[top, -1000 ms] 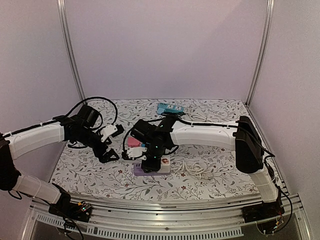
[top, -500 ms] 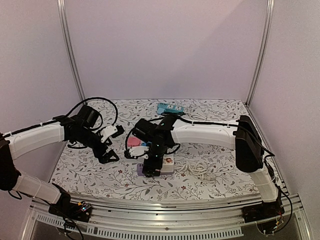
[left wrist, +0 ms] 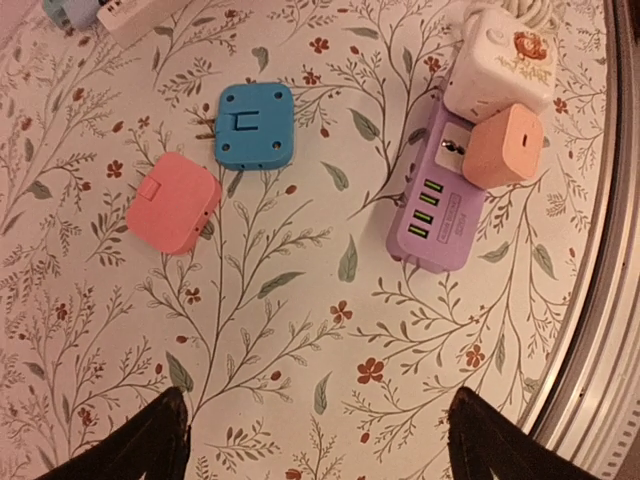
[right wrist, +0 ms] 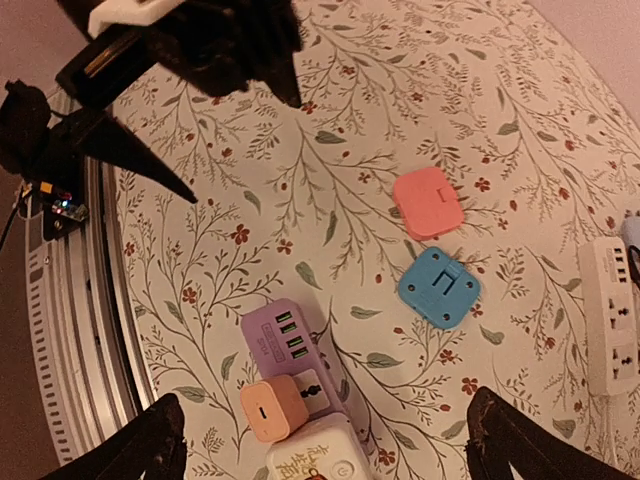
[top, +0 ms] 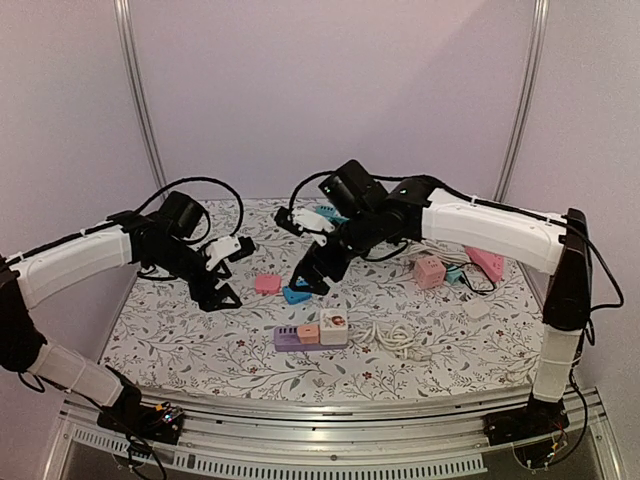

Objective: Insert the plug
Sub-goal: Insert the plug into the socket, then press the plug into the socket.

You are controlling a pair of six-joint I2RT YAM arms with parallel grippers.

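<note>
Top external view is showing the orange plug sitting pushed into the purple power strip on the table, maybe why the left claw and the right claw are hanging up high, spread wide, holding nothing.
</note>
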